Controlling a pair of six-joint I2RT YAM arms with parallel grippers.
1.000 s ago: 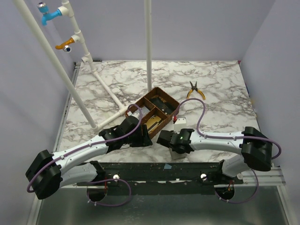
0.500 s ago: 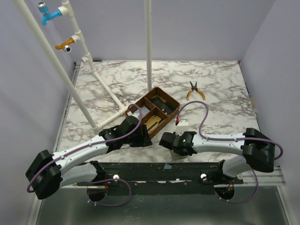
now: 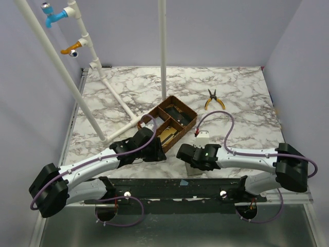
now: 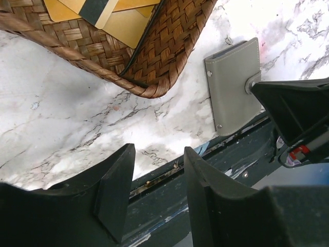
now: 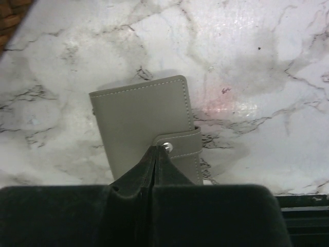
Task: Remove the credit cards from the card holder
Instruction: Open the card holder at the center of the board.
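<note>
Low centre, right wrist view: grey wallet (image 5: 141, 121) flat on tabletop (image 5: 247, 62), snapped closed. My right pincer (image 5: 154, 160) pressed together at its strap (image 5: 181, 146); left pincer (image 4: 157, 190) spread, empty. Likely light, soft: take the strap.

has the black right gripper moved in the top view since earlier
Yes: the right gripper slid slightly right, toward the near edge, away from the brown woven tray.

Here's the white-and-black left arm (image 3: 92, 167): glossy white shells between chunky black joint housings, a purple cable (image 3: 154, 128) looping off it. The right arm (image 3: 247, 159) matches, and its second purple cable (image 3: 216, 112) ends in a small red plug (image 3: 197, 134). Up close, the left gripper (image 4: 154, 190) shows broad matte-black moulded fingers. The right gripper (image 5: 153, 157) is the same dull black.
</note>
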